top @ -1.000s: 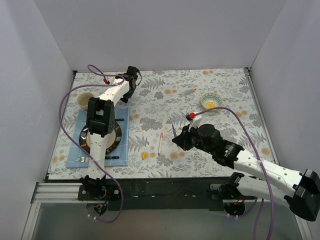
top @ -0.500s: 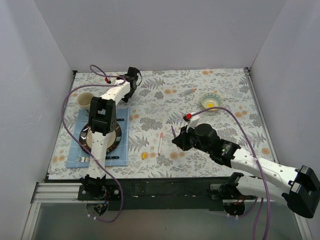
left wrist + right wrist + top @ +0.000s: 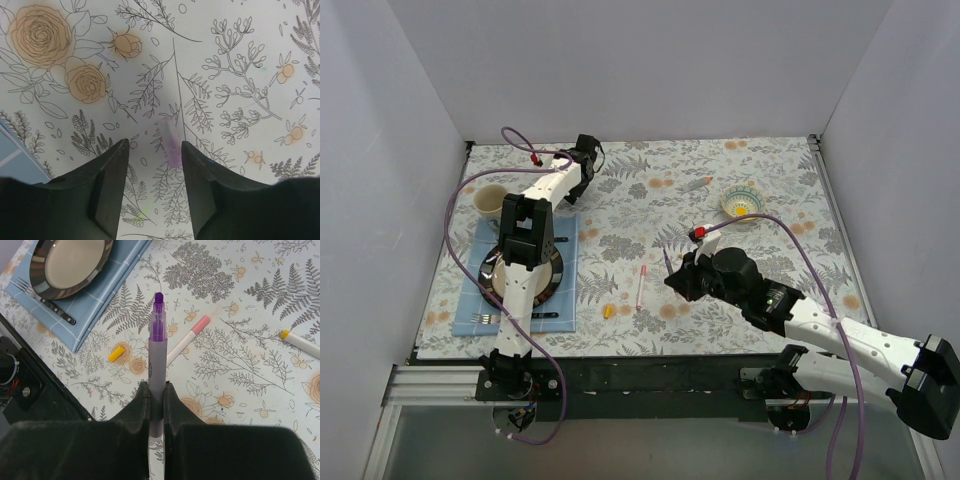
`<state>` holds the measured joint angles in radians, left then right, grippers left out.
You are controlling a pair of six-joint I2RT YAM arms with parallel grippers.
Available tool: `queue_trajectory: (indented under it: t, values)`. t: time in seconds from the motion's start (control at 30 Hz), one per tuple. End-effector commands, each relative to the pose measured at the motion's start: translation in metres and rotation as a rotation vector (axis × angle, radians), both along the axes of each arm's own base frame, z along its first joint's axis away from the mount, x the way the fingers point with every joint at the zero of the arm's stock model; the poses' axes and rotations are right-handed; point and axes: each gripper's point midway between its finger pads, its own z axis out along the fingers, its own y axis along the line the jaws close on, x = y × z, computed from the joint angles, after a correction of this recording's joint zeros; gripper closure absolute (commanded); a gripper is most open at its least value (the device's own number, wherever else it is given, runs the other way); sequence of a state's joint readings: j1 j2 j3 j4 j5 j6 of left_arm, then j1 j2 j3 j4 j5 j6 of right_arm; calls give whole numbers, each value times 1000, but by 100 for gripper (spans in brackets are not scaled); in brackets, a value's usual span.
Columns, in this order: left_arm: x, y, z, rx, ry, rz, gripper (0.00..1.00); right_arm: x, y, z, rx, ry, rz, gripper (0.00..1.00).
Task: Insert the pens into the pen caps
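My right gripper [image 3: 156,386] is shut on the purple pen [image 3: 157,340] and holds it above the table, tip pointing away; it also shows in the top view [image 3: 667,263]. The white-pink pen [image 3: 186,341] lies just beyond it, and the yellow cap [image 3: 116,353] lies to its left. The pale pen with a yellow tip [image 3: 300,342] lies at the right edge. My left gripper [image 3: 155,146] is open at the far back of the table [image 3: 582,158], low over a small pale stubby piece with a purple end [image 3: 170,142]. The orange cap is out of view.
A plate [image 3: 525,272] sits on a blue mat [image 3: 570,300] with a fork at the left. A cup [image 3: 490,200] stands behind it. A small yellow-centred bowl [image 3: 742,203] and a grey stick [image 3: 697,184] lie at the back right.
The left arm has shifted slightly at the back of the table. The right gripper has barely moved and still holds the purple pen.
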<state>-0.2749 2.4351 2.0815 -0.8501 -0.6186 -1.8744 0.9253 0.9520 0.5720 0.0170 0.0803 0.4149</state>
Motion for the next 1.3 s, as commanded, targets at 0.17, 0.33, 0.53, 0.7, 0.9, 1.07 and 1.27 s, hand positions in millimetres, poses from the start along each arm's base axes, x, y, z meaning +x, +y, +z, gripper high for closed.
queue_trajectory:
  t: [0.17, 0.33, 0.53, 0.7, 0.9, 1.07, 1.27]
  values:
    - [-30, 20, -13, 119, 159, -32, 59, 3, 1, 33, 62, -80, 2, 99]
    - [-31, 16, -18, 110, 164, -82, 64, 1, 0, 38, 73, -88, 5, 99]
    - [-32, 7, -33, 63, 186, -134, 83, -1, -4, 43, 82, -94, 0, 99]
    - [-39, 4, -34, 21, 209, -152, 100, -1, -5, 48, 90, -103, -4, 99]
    - [-43, -17, 11, -74, 94, -247, 100, -3, -2, 43, 101, -70, -2, 99]
    - [-79, -75, 105, -243, -173, -562, 100, 0, -2, 54, 133, -79, -21, 99]
    - [-153, -148, 184, -373, -488, -881, 100, -17, 17, 53, 252, -43, 82, 99]
